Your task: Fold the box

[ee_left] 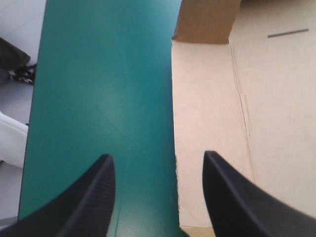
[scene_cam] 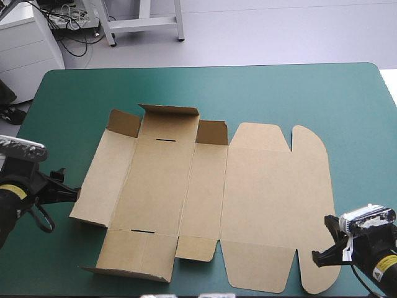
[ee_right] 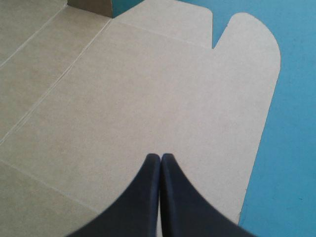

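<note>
The brown box (scene_cam: 205,192) lies as a cut sheet, mostly flat, in the middle of the teal-green cover. Its far flap (scene_cam: 167,112) and two small corner flaps stand slightly raised, and the near left flap (scene_cam: 133,264) lifts a little. My left gripper (scene_cam: 73,194) is open at the sheet's left edge. In the left wrist view that edge of the box (ee_left: 247,98) runs between the fingers of the left gripper (ee_left: 158,157). My right gripper (scene_cam: 322,248) is shut over the near right lid panel. In the right wrist view the right gripper (ee_right: 161,156) hovers above the bare board of the box (ee_right: 123,98), holding nothing.
The table's left edge (ee_left: 29,123) runs close beside the left gripper. Bare teal-green cover (scene_cam: 260,93) stretches between the sheet and the far edge. The rounded lid tabs (scene_cam: 310,139) reach toward the table's right side.
</note>
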Action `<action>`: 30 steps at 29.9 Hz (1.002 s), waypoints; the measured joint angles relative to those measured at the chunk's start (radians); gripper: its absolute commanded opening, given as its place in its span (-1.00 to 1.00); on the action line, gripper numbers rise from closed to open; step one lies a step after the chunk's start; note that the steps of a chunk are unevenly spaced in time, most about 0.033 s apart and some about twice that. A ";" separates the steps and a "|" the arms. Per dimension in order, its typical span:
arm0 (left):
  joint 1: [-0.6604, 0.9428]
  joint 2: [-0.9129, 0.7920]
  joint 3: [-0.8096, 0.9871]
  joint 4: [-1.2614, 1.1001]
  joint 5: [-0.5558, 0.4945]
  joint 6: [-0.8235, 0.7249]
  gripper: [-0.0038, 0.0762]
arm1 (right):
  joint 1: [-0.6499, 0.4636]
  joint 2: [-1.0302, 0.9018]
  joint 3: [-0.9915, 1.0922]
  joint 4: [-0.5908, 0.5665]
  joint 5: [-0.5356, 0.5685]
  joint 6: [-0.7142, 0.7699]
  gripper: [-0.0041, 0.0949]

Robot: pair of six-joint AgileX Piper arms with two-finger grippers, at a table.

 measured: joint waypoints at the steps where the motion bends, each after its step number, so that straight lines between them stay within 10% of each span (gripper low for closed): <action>1: 0.000 0.031 -0.004 0.000 0.005 0.009 0.06 | 0.000 -0.013 0.000 0.000 0.000 0.000 -0.96; 30: 0.470 0.722 -0.121 -0.536 0.250 0.444 0.07 | 0.000 -0.069 0.050 0.087 0.034 -0.102 -0.96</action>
